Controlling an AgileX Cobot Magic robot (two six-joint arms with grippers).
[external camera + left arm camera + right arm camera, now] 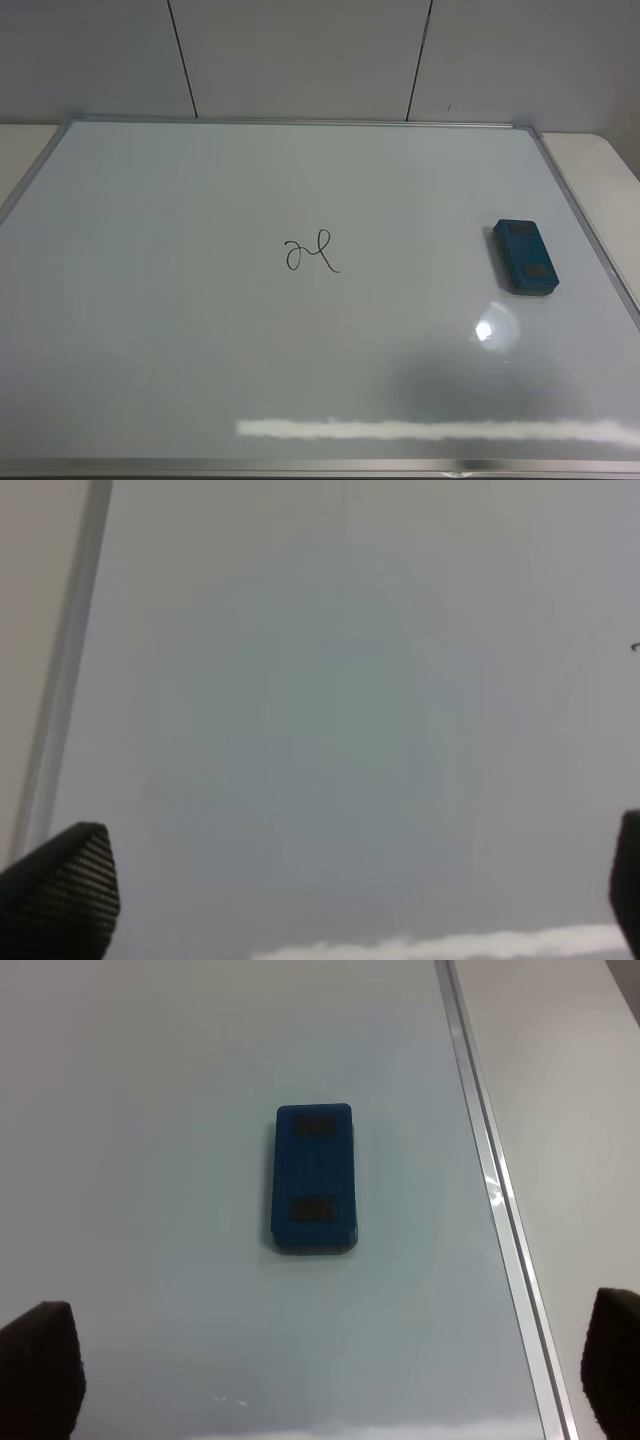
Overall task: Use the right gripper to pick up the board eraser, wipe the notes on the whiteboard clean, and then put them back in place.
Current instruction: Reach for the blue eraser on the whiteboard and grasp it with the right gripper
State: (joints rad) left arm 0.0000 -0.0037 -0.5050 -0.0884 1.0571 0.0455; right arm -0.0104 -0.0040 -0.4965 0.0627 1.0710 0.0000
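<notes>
The whiteboard fills most of the exterior high view. The notes, a thin black squiggle, sit near its middle. The teal-blue board eraser lies flat on the board near the right frame, two dark patches on top. No arm shows in the exterior high view. In the right wrist view the eraser lies ahead of my open right gripper, whose fingertips are spread wide and hold nothing. In the left wrist view my left gripper is open over bare board, fingertips wide apart.
The silver frame runs just right of the eraser, with pale table surface beyond it. A grey panelled wall stands behind the board. Light glare reflects on the board near the front right.
</notes>
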